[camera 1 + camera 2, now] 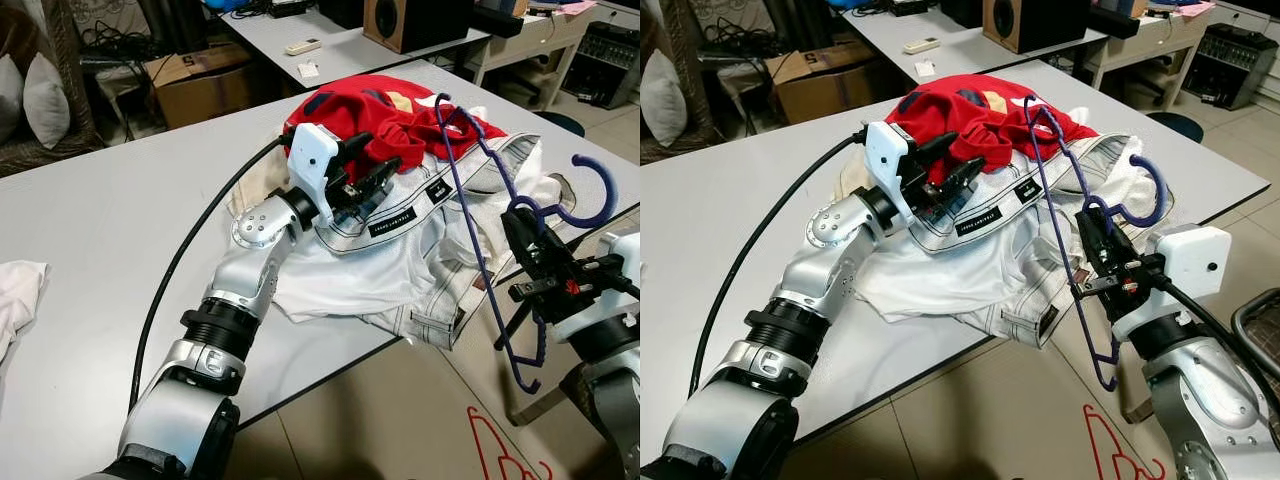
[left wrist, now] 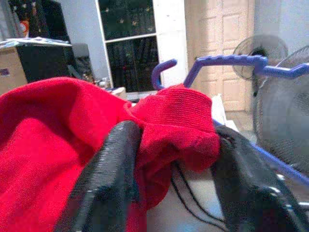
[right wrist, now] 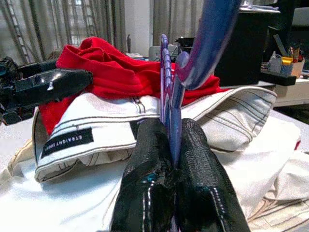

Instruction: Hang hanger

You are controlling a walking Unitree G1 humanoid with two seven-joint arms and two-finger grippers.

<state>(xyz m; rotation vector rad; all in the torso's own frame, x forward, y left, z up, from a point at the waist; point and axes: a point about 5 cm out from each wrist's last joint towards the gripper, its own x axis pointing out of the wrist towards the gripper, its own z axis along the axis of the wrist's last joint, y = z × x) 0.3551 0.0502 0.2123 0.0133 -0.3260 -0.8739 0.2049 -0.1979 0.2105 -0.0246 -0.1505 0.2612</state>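
Note:
A purple hanger point(image 1: 478, 240) stands nearly upright off the table's right edge, its hook point(image 1: 592, 196) curling to the right. My right gripper point(image 1: 522, 222) is shut on its neck, and the fingers point(image 3: 149, 159) pinch the purple bar from both sides. A red garment point(image 1: 385, 108) lies bunched on top of a white garment point(image 1: 400, 265) with a black label. My left gripper point(image 1: 383, 152) reaches over the white cloth and is open around a fold of the red garment point(image 2: 48, 125). The hanger's upper arm leans against the red cloth.
The clothes lie on a grey table point(image 1: 110, 210) whose front edge runs diagonally. A black cable point(image 1: 180, 260) crosses it beside my left arm. A white cloth point(image 1: 15, 290) lies at the far left. Behind stand a cardboard box point(image 1: 200, 85) and a second table with a speaker point(image 1: 400, 20).

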